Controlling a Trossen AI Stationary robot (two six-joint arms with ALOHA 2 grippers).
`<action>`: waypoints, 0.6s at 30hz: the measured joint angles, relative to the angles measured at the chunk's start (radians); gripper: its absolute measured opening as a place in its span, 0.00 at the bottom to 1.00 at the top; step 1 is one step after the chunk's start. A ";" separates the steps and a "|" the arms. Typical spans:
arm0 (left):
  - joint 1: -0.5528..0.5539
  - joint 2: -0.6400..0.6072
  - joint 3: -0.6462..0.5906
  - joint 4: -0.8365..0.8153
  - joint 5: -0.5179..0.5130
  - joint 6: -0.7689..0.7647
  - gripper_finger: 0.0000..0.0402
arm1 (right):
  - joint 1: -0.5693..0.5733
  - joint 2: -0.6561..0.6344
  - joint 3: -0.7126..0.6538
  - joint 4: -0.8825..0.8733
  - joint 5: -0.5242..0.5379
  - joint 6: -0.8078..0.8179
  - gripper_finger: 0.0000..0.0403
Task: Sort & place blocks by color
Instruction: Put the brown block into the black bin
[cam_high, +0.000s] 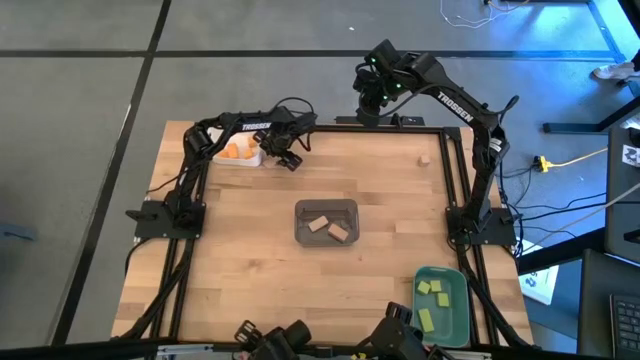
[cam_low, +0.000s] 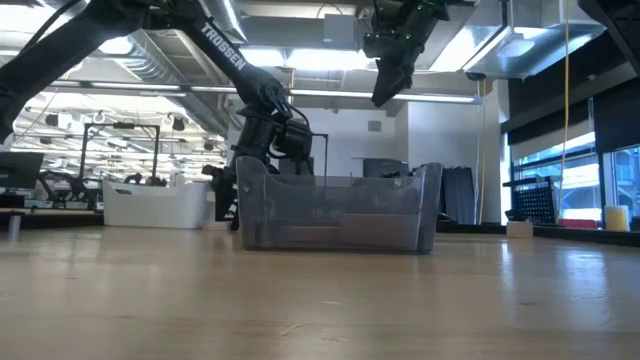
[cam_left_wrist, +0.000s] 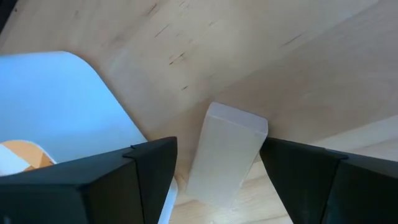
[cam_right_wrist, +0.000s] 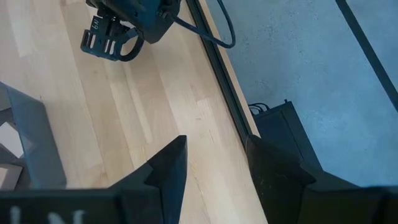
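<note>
A pale tan wooden bar block (cam_left_wrist: 225, 155) lies flat on the table beside the white tray (cam_high: 243, 160), which holds orange blocks (cam_high: 236, 150). My left gripper (cam_left_wrist: 217, 144) points down over the bar, open, one finger on each side of it with a small gap on both sides. My right gripper (cam_right_wrist: 216, 146) hangs open and empty high above the table's far edge (cam_high: 372, 98). The grey tray (cam_high: 326, 238) in the middle holds two tan blocks (cam_high: 318, 224). The teal tray (cam_high: 455, 320) at the near right holds yellow-green blocks (cam_high: 432, 290). One tan cube (cam_high: 424, 159) sits alone at the far right.
The white tray's rim (cam_left_wrist: 118, 106) is right next to my left gripper's finger. A black frame (cam_high: 460, 180) runs along the table's left, far and right edges. Bare wood lies between the trays.
</note>
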 joint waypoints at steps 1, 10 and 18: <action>-0.002 0.000 0.000 0.002 0.001 -0.001 0.57 | 0.000 0.000 0.000 0.000 0.000 0.000 0.41; -0.002 0.002 -0.001 0.007 0.040 -0.011 0.57 | 0.000 0.000 0.000 0.000 0.000 0.000 0.41; -0.009 0.003 -0.002 0.019 0.111 0.056 0.47 | 0.000 0.000 0.000 0.000 0.000 0.000 0.41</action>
